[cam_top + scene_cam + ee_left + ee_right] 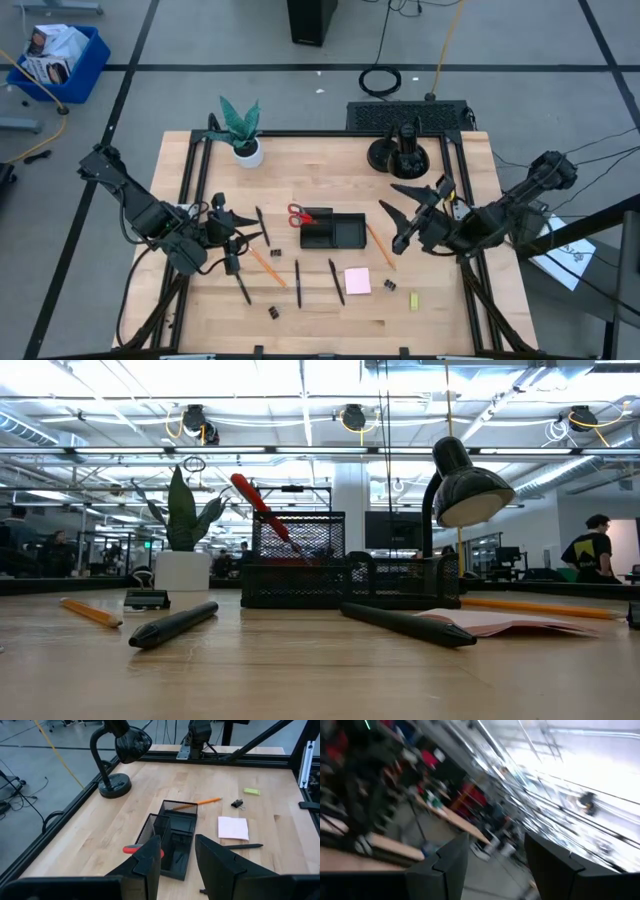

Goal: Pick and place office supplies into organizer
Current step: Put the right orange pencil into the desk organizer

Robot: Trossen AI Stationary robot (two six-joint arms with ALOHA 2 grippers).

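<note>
Two grippers are seen raised over the table, neither holding anything. The left gripper [237, 232] is parted with empty space between its fingers [150, 860]; the organizer [333, 231] lies ahead of it toward the table's middle, with the red-handled scissors [299, 214] standing in the organizer's end nearest this gripper. An orange pencil [266, 265] and a black pen [242, 289] lie just beside and below the left gripper, and a tiny binder clip [273, 312] farther off. The right gripper [402, 215] is partly open and empty, tilted upward so that its wrist view is filled with the room; the organizer sits near it on its inner side, a second orange pencil [379, 246] just beside it. The pink sticky-note pad [357, 281] and the small yellow-green piece [414, 301] lie near it, possibly with another clip between them.
</note>
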